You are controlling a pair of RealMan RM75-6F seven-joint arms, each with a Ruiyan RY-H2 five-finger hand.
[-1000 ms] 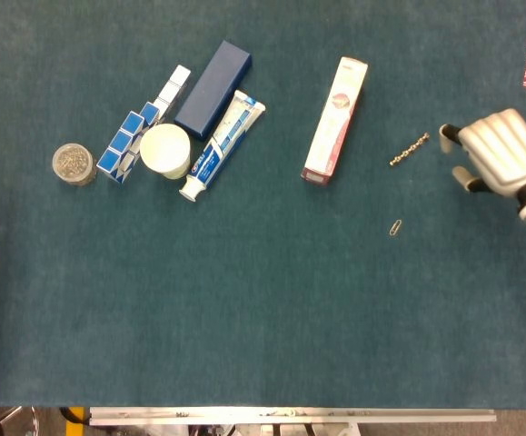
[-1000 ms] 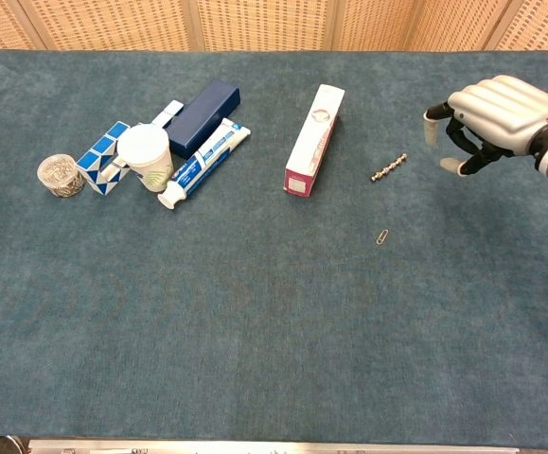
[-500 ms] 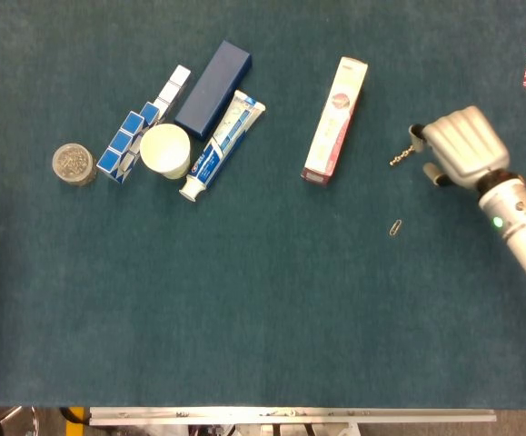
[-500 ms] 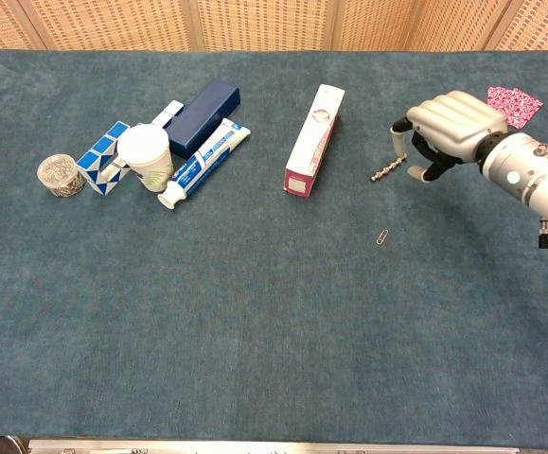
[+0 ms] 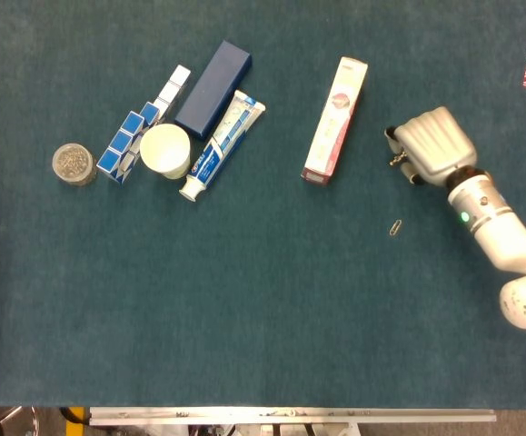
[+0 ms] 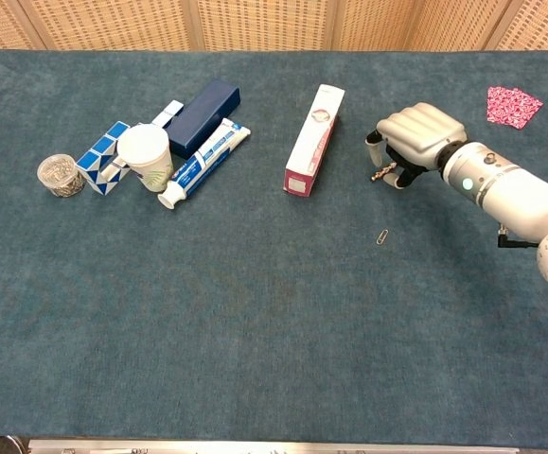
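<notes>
The right hand (image 5: pixel 433 145) is showing a pale grey ribbed shell, darker fingers (image 6: pixel 374 147), and a white rounded forearm where a small green light is glowing.

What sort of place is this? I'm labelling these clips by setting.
Probably a robot test bench in a lab, not a home: a teal cloth-covered table, perforated wall panels behind it, and unrelated items such as a toothpaste tube and paper cup laid out.

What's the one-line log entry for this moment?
right hand: over chain, fingers curled down, grasp unclear | left hand: only a tip at the head view's edge | paperclip: on mat, apart | pink box: left of hand
</notes>
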